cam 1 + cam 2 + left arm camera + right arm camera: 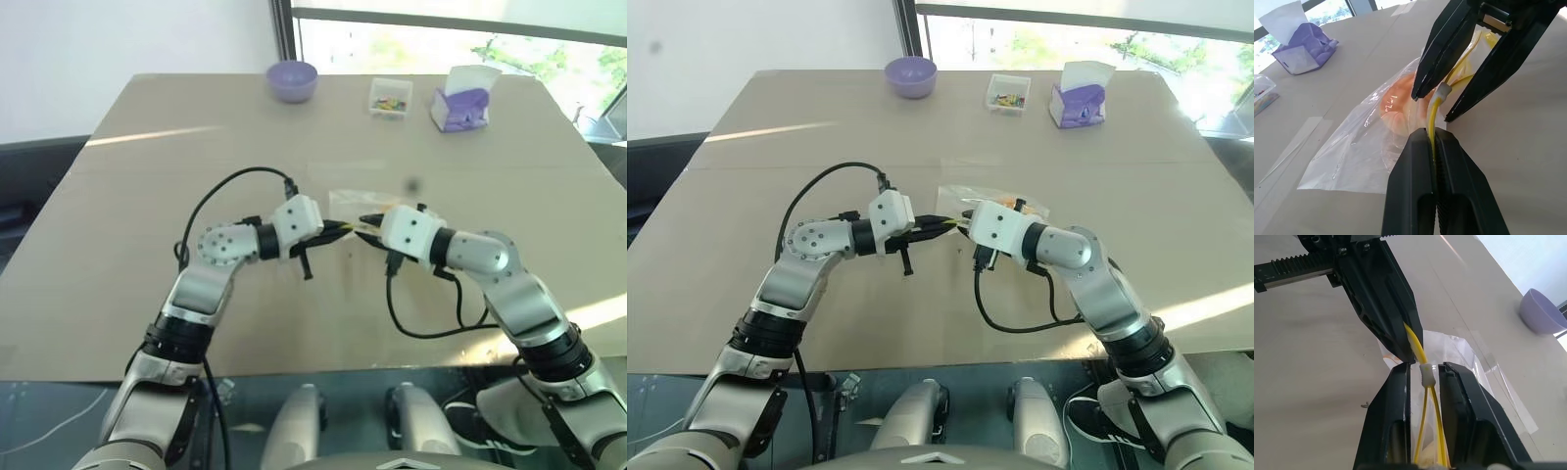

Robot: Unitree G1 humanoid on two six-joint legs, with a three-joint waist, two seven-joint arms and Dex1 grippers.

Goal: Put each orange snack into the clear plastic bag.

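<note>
- My left jaws [1432, 142] clamp the bag's [1359, 152] yellow seal strip [1431, 120].
- Right jaws [1422, 377] sit slightly parted around its slider [1426, 374].
- Bun [1398, 105] inside; I should draw the slider steadily, strip taut.

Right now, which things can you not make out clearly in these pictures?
- Left wrist view: the orange snack is blurred by the clear plastic bag around it.
- Head views: the small clear box holds bits too small to identify.
- Right wrist view: the right gripper fingers hide the bag's contents.
</note>
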